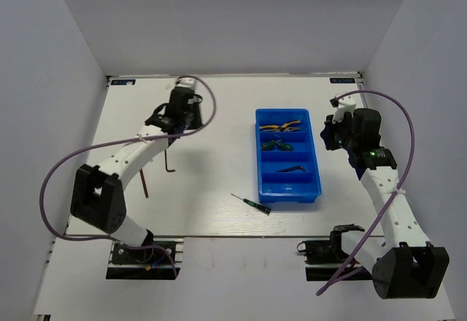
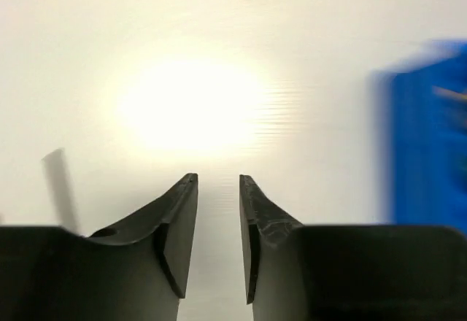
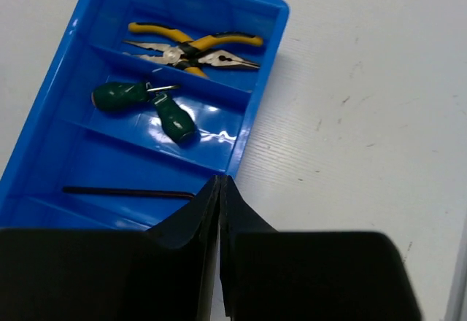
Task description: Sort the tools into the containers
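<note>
My left tool (image 2: 219, 182) is hovering spread and empty well left of the blue tray (image 1: 290, 199), while my right tool (image 3: 220, 184) is hanging pressed together, empty, just right of it. Pliers (image 3: 191, 47), green screwdrivers (image 3: 146, 103) and a hex key (image 3: 128, 191) are lying in separate tray compartments. The thin screwdriver (image 1: 250, 200) is lying on the surface (image 1: 219, 117) by the tray's near-left corner.

Bright, even lighting; left wrist view glary and motion-blurred.
</note>
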Robot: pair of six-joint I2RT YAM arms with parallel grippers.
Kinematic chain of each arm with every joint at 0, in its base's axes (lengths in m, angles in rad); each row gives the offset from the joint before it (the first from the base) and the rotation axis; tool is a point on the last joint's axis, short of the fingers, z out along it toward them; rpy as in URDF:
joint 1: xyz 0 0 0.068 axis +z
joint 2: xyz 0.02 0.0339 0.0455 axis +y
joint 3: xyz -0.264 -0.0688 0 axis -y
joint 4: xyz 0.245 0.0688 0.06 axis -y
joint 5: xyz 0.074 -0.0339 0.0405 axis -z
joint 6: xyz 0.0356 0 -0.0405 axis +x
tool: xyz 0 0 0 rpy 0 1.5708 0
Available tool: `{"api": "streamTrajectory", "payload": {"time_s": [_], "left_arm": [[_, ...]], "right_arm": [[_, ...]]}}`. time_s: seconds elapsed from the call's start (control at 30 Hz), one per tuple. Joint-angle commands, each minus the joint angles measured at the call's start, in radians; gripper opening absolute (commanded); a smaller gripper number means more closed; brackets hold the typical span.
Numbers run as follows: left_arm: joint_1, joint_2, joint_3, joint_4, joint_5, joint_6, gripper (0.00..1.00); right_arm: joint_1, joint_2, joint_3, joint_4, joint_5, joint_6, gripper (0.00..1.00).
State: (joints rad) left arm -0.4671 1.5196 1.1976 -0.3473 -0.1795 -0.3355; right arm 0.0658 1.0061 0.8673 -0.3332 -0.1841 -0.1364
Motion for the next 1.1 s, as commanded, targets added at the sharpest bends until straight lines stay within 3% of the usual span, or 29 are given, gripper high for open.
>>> {"api": "streamTrajectory", "payload": {"time_s": [0.0,0.07,0.13,0.33,0.63,0.77,0.93,1.07], "left_arm": [[0.152,0.075,-0.072,-0.182,-0.071,-0.103,0.44],[0.203,0.115,-0.061,-0.22,-0.097,-0.114,0.59],[0.255,0.154,-0.043,-0.249,-0.106,-0.123,0.59],[0.314,0.217,-0.061,-0.225,-0.063,-0.097,0.57],[0.334,0.301,-0.061,-0.226,0.011,-0.079,0.42],[0.343,0.339,-0.061,-0.226,0.021,-0.054,0.41],[0.352,0.381,-0.061,-0.226,0.072,-0.036,0.18],[0.343,0.346,-0.052,-0.226,0.107,-0.011,0.05]], "right_arm": [[-0.003,0.014,-0.002,-0.013,-0.097,-0.005,0.1],[-0.004,0.008,-0.001,-0.012,-0.092,-0.003,0.13],[-0.003,0.005,-0.004,-0.015,-0.091,-0.002,0.19],[-0.001,0.014,-0.004,-0.013,-0.08,0.0,0.2],[-0.004,0.002,-0.007,-0.003,-0.055,0.001,0.2],[-0.004,-0.006,-0.008,-0.001,-0.058,0.0,0.2],[-0.003,-0.014,-0.011,0.003,-0.048,0.004,0.2],[-0.007,-0.024,-0.014,0.003,-0.048,0.003,0.22]]}}
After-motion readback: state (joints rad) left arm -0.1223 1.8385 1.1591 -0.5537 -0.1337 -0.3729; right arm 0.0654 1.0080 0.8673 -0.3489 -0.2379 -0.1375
